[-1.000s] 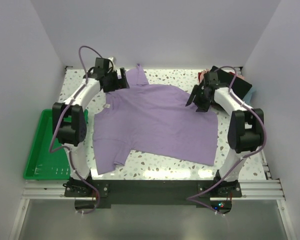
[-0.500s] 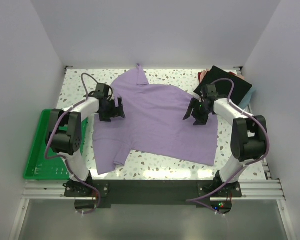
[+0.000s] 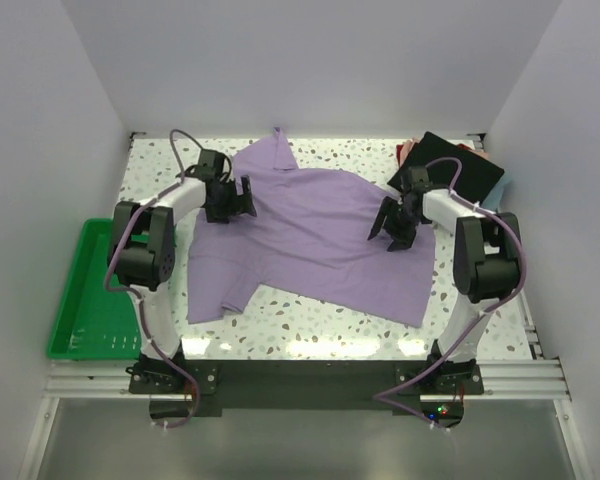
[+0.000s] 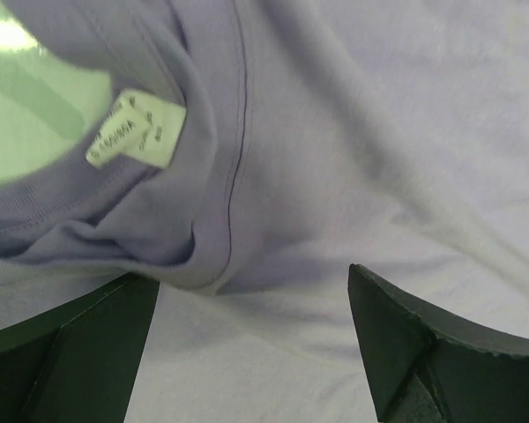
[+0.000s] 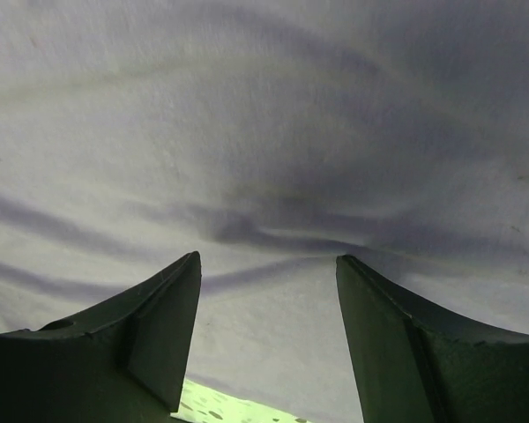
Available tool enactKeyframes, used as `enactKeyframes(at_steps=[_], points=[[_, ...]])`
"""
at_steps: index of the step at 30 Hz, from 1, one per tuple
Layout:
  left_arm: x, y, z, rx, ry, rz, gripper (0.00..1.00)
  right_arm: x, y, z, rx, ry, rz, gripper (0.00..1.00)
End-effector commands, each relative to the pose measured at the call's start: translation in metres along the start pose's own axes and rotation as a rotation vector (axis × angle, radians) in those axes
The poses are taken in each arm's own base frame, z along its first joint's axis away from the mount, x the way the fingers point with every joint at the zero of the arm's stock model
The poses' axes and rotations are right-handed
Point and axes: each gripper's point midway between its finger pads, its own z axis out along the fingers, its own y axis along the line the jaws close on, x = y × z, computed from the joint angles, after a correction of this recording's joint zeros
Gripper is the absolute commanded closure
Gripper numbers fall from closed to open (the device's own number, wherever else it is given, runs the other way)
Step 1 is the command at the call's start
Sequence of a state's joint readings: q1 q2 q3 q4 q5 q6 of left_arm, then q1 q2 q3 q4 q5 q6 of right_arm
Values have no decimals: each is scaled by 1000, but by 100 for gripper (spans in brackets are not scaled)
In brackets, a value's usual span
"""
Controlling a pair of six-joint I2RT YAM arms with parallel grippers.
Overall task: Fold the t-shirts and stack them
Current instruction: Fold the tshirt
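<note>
A large lavender-purple t-shirt (image 3: 310,235) lies spread on the speckled table (image 3: 370,152), one sleeve pointing to the back. My left gripper (image 3: 242,197) is open over the shirt's upper left part; the left wrist view shows its fingers (image 4: 423,352) apart over the cloth, by the collar and a white label (image 4: 137,130). My right gripper (image 3: 390,230) is open over the shirt's right edge; in the right wrist view its fingers (image 5: 397,344) straddle wrinkled purple cloth (image 5: 264,132). A folded black shirt (image 3: 450,170) lies at the back right, with red/pink (image 3: 407,150) and light blue (image 3: 502,188) cloth showing under it.
A green plastic tray (image 3: 80,295) sits off the table's left side. White walls close in the back and both sides. The arm bases stand on the dark rail at the near edge.
Both grippers came forward from the back of the shirt onto it. The left one then moved back a little toward the collar. The shirt's lower hem has shifted and lies more slanted.
</note>
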State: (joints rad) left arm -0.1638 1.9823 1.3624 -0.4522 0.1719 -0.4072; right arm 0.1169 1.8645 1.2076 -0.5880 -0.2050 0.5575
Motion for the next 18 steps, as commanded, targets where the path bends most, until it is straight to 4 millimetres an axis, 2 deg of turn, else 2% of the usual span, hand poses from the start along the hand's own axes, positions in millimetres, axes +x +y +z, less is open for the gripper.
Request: enactKeyframes(at_steps=[1,3,4,7,8,9,10,12,13,14,18], points=[[7,10,29,-16,53,13,7,-22,-18,9,66,-34,26,34],[5,6,37,2,65,11,7,-28,-26,12,76,-33,55,34],[-5,1,37,16,44,19,7,-33,-26,12,76,-41,60,34],[-13,-12,48,47,42,44,7,-45,-34,12,89,-47,84,34],[-25,-22,47,64,21,67,7,-47,-36,12,91,-47,90,34],[-25,-26,55,68,32,80,7,-52,-39,11,94,-52,100,34],[-40,-37,53,84,2,103,7,-55,-39,11,96,-53,102,34],[-37,-45,65,88,30,122,7,-63,-46,7,98,-64,122,34],[-49,-54,63,99,7,131,7,-67,-45,5,95,-68,120,34],[-45,-54,68,94,26,131,7,-68,-45,4,95,-68,118,34],[-62,-56,53,69,-24,136,7,-74,-38,-1,69,-73,95,34]])
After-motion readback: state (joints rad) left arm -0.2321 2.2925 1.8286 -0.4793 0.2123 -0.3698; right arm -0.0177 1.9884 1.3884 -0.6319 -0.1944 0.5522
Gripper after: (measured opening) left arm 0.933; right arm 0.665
